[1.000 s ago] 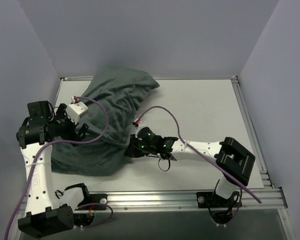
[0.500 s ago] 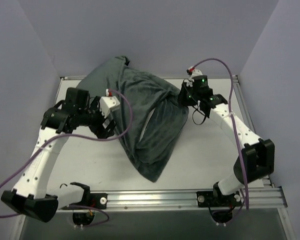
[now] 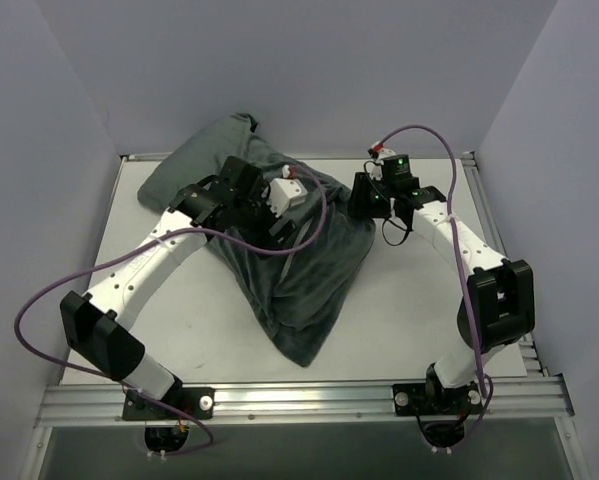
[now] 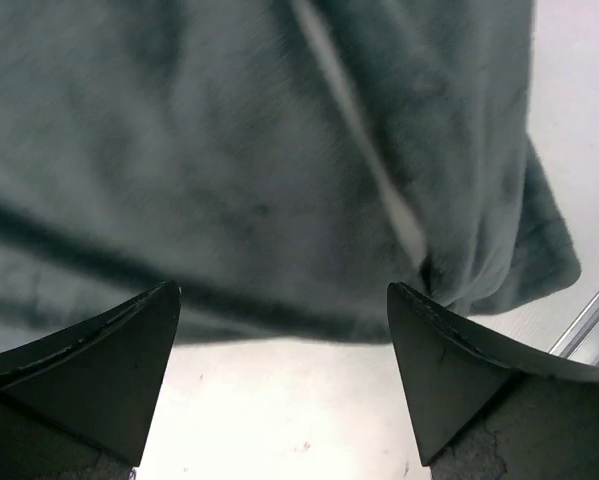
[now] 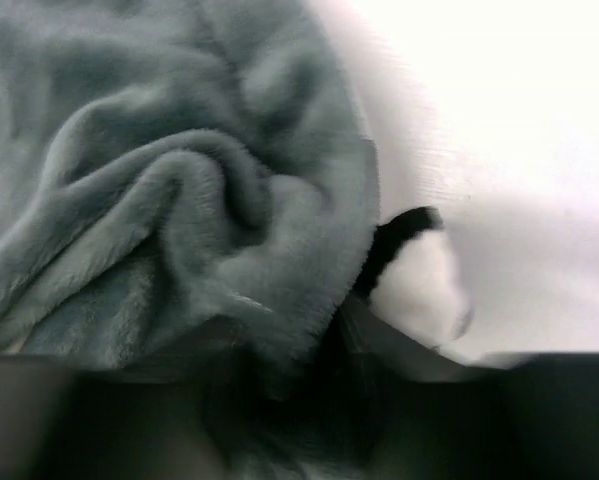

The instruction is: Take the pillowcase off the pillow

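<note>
My left gripper (image 4: 281, 292) has its fingers (image 4: 109, 370) spread wide with nothing between them, hanging just over the soft dark grey-green plush pillowcase (image 3: 309, 290). My right gripper (image 3: 363, 205) sits at that cover's right edge; plush folds crowd its camera beside a black-and-white scrap (image 5: 414, 265), so I cannot tell how its fingers stand. The cover lies heaped mid-way across the pale grey table (image 3: 429, 290). A thin white strip (image 4: 364, 140) shows in one fold; pillow or not, I cannot tell

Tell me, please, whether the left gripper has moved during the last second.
Yes. The left gripper has travelled right, away from the table's left edge, and now sits over the pillowcase.
</note>
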Controlling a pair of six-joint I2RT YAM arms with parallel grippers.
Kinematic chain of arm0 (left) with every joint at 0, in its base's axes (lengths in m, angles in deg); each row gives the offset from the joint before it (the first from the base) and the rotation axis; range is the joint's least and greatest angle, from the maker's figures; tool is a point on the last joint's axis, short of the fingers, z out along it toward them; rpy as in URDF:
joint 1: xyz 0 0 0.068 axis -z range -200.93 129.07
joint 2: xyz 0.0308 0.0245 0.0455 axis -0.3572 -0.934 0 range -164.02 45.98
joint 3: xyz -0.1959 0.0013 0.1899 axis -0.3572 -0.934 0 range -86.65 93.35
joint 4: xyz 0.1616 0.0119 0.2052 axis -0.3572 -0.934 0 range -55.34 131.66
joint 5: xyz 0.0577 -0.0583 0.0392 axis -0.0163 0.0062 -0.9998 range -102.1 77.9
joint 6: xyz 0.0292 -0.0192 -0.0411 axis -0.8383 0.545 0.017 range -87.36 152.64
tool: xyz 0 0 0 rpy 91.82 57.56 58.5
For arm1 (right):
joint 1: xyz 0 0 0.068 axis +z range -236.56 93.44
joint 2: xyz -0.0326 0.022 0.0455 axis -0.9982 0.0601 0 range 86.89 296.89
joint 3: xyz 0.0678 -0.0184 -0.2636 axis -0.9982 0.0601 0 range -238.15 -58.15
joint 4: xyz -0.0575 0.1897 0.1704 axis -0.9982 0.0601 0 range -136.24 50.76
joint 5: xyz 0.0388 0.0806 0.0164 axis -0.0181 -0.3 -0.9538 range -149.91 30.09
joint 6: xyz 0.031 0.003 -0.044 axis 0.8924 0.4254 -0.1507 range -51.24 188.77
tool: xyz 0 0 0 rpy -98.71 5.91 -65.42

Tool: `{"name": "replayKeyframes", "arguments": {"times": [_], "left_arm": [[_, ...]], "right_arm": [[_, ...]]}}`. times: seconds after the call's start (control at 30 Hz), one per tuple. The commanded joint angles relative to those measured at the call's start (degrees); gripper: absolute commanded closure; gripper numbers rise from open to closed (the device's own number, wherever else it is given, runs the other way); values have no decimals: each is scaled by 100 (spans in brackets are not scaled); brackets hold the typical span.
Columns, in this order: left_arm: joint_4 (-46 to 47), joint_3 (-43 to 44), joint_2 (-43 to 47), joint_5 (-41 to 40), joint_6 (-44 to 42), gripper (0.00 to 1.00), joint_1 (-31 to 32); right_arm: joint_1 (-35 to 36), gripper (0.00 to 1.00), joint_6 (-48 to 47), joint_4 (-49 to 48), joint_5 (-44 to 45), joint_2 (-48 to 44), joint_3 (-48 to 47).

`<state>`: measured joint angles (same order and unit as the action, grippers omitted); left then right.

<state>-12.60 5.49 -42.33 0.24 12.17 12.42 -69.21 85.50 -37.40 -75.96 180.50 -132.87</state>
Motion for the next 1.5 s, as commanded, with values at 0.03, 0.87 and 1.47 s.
{"name": "replayKeyframes", "arguments": {"times": [0.03, 0.87, 1.47], "left_arm": [[671, 137, -124, 153, 253, 6, 383], [1866, -205, -574, -329, 1017, 98, 103], [2112, -442, -459, -635, 1142, 98, -995]], "right_arm": [[-126, 40, 49, 598, 329, 123, -516], [2175, 30, 2783, 109, 2642, -1373, 494], [2362, 100, 2783, 1030, 3487, -1544, 1134]]}}
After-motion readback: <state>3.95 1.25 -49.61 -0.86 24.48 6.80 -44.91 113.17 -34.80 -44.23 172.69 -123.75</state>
